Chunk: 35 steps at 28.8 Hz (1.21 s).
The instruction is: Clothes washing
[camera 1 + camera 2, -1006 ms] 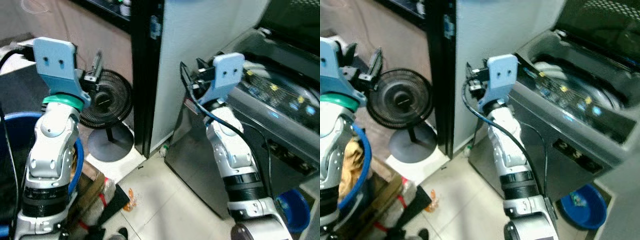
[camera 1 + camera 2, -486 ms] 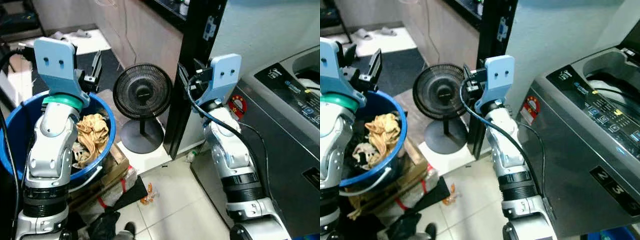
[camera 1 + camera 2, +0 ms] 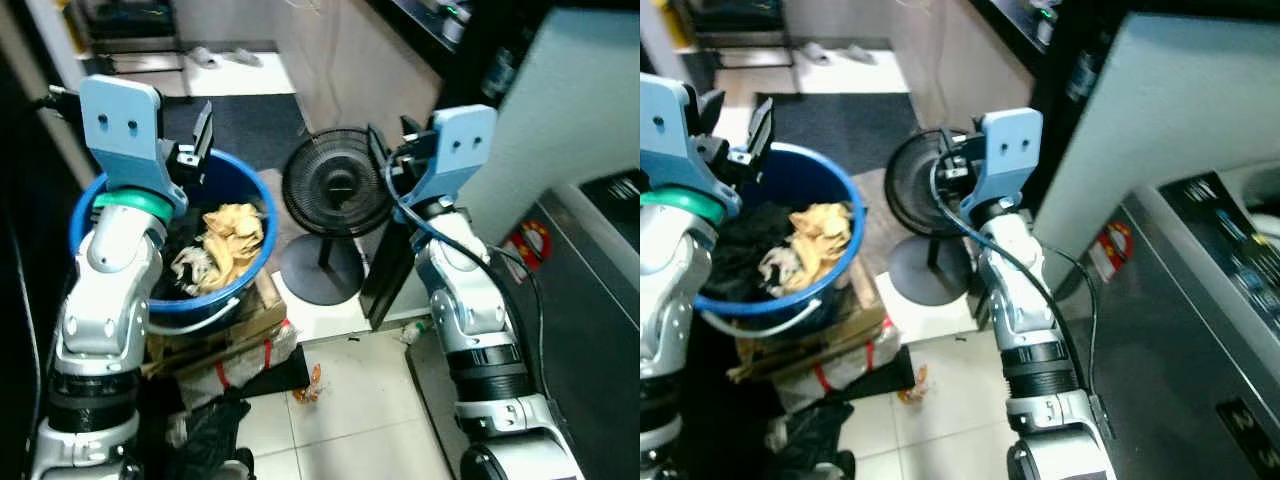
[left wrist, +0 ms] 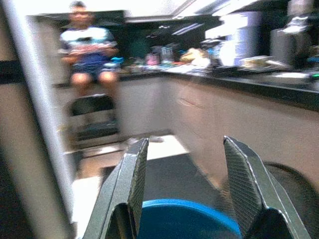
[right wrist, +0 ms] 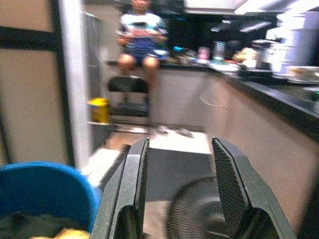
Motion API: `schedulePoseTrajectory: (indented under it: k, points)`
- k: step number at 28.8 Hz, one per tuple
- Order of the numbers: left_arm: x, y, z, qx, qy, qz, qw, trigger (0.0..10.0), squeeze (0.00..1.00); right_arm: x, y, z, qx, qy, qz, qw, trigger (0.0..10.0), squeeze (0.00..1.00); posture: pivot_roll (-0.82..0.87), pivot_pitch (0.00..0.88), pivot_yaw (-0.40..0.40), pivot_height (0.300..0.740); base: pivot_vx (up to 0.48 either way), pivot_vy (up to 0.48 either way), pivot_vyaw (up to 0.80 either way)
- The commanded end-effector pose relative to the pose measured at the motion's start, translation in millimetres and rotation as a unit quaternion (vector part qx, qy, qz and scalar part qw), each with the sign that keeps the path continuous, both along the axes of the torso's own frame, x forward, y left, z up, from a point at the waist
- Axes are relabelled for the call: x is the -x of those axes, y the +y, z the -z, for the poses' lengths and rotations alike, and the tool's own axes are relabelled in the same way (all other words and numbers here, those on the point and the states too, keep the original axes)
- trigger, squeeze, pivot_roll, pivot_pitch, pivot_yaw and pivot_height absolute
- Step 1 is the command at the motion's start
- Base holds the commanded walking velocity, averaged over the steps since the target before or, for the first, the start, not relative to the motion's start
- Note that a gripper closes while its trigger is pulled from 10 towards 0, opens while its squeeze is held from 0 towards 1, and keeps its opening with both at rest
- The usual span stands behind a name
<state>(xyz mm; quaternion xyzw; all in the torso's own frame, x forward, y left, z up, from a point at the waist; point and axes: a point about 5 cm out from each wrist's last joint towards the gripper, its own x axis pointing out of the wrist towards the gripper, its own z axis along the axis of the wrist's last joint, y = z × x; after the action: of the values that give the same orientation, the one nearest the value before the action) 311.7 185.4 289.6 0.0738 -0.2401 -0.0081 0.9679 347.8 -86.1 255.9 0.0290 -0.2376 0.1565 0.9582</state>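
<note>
The left pincer [image 3: 200, 135] hangs over the near rim of the blue laundry tub [image 3: 100, 195], its two black fingers spread wide and holding nothing. The tub sits on a stack of cardboard [image 3: 215, 335] on the floor at the robot's left. Inside it lies the laundry: a crumpled yellow-tan garment [image 3: 232, 235] on top of darker clothes [image 3: 185, 240], heaped with no clear long axis. The heap lies below and just ahead of the left pincer, so that arm is plainly the nearer one, and the coming reach looks like a downward one into the tub.

Right of the tub stands a black floor fan [image 3: 335, 190] on its round base. The right pincer [image 3: 945, 165] is raised in front of the fan, fingers also spread wide and empty, well apart from the clothes. Further right is the grey washing machine [image 3: 1180, 330], with its control panel just at the frame edge. In the wrist views a person sits on a counter [image 5: 127, 84] far across the room.

Compared with a second ago the whole view has swung leftward. Then the washer's open top took up the right side and the tub was barely seen at the left edge; now the tub and its clothes sit squarely under the left arm. Both arms keep the same raised pose.
</note>
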Motion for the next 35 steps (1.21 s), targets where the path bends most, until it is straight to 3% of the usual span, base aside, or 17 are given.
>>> schedulePoseTrajectory:
  k: [1,20,35]
  points:
    - [-0.6,-5.6,3.5,-0.004,0.008,0.009,1.000,10.0,0.00,-0.4,-5.9,3.9,-0.003,0.008,0.007,1.000,10.0,0.00,0.09,0.015,-0.042,0.740,0.000,0.000,0.79]
    - [-1.5,-4.9,6.0,-0.008,0.015,0.003,1.000,10.0,0.00,0.0,-4.8,3.6,-0.005,0.007,0.004,1.000,10.0,0.00,0.09,0.017,-0.041,0.740,0.000,0.000,0.78]
    - [-3.0,-4.5,7.1,-0.008,0.013,-0.002,1.000,10.0,0.00,0.0,-3.7,4.5,-0.017,0.010,0.005,1.000,10.0,0.00,0.09,0.010,-0.041,0.740,0.390,0.000,0.00]
